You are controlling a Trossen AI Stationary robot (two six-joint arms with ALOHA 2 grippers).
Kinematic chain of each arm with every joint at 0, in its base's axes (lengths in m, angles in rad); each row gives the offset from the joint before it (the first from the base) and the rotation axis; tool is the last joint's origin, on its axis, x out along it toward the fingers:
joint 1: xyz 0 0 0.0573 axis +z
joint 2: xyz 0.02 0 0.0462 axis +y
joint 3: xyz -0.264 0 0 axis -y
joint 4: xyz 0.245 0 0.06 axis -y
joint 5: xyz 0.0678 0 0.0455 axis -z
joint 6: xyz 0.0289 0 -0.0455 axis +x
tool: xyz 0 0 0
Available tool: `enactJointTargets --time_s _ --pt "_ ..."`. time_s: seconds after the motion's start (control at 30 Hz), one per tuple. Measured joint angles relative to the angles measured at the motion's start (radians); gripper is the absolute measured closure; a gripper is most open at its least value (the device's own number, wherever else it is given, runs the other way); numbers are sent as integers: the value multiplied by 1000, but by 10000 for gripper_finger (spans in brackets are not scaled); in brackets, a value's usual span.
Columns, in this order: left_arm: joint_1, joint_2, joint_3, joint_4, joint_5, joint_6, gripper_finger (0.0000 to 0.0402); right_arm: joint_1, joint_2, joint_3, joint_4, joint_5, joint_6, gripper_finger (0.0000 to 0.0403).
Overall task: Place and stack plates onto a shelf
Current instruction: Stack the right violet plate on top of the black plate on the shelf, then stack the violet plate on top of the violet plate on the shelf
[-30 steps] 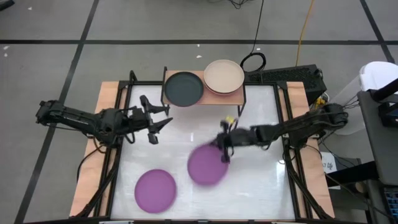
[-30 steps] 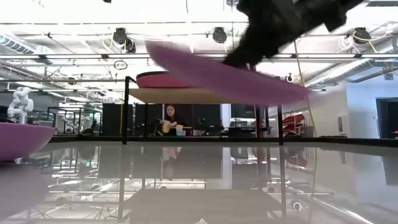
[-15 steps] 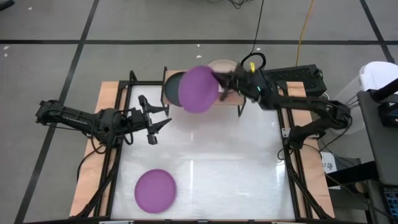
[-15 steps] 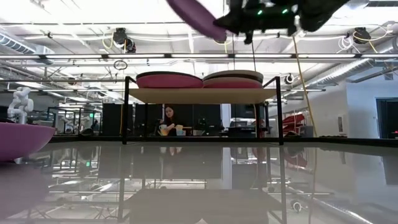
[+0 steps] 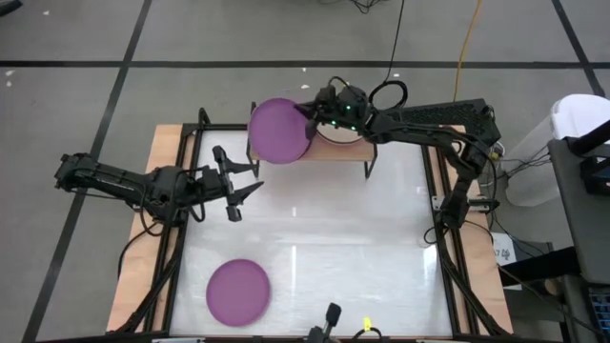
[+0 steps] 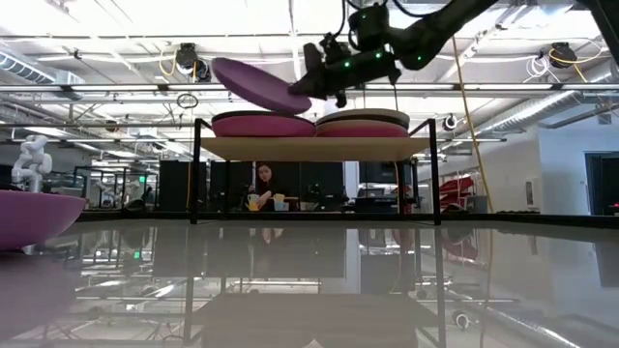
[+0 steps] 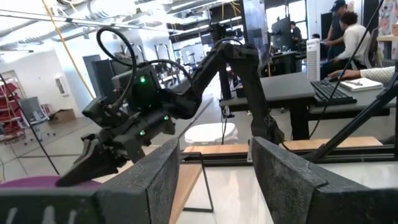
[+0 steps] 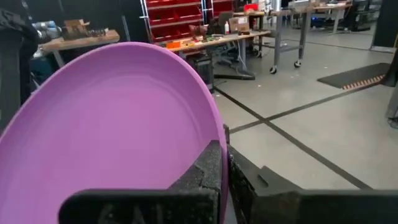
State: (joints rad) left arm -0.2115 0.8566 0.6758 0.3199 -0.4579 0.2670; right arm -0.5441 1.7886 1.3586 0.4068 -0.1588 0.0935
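White surface (image 5: 315,229), shelf (image 5: 357,151) at rear. Right pincer (image 5: 313,114), clamped on purple plate (image 5: 279,131), has swung up from mid-surface; plate now hangs tilted above shelf's left stack. Release next. Left pincer (image 5: 250,178) idle, fingers spread.

Bright overhead lights; glossy table (image 6: 309,280) glare; fingers perhaps blurred.

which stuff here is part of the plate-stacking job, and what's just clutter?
Job:
- purple plate held in the right gripper over the shelf
- second purple plate on the table
- plate stacks on the shelf
- left gripper, open, waiting at table's left

Lying about:
- yellow cable hanging from above
- white robot arm in the background
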Motion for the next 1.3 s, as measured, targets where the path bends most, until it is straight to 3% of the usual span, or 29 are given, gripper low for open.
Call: enactJointTargets --time_s 0.33,0.73,0.87,1.03,1.2,1.3 --pt "1 0 0 -12 0 -13 195 -27 29 2 -13 65 -1 381" --pt "1 0 0 -28 -1 -33 195 -23 12 2 -29 38 -27 263" --pt "1 1 0 -42 -2 -42 195 -11 -47 2 -51 -71 -30 235" --pt "1 1 0 -84 -2 -78 195 37 -152 -14 -148 -216 -83 234" --pt "1 17 1 -140 -2 -122 195 138 -289 -155 -167 -222 -167 249" --pt "0 59 1 -141 4 -112 195 210 -379 -289 -112 -150 -197 255"
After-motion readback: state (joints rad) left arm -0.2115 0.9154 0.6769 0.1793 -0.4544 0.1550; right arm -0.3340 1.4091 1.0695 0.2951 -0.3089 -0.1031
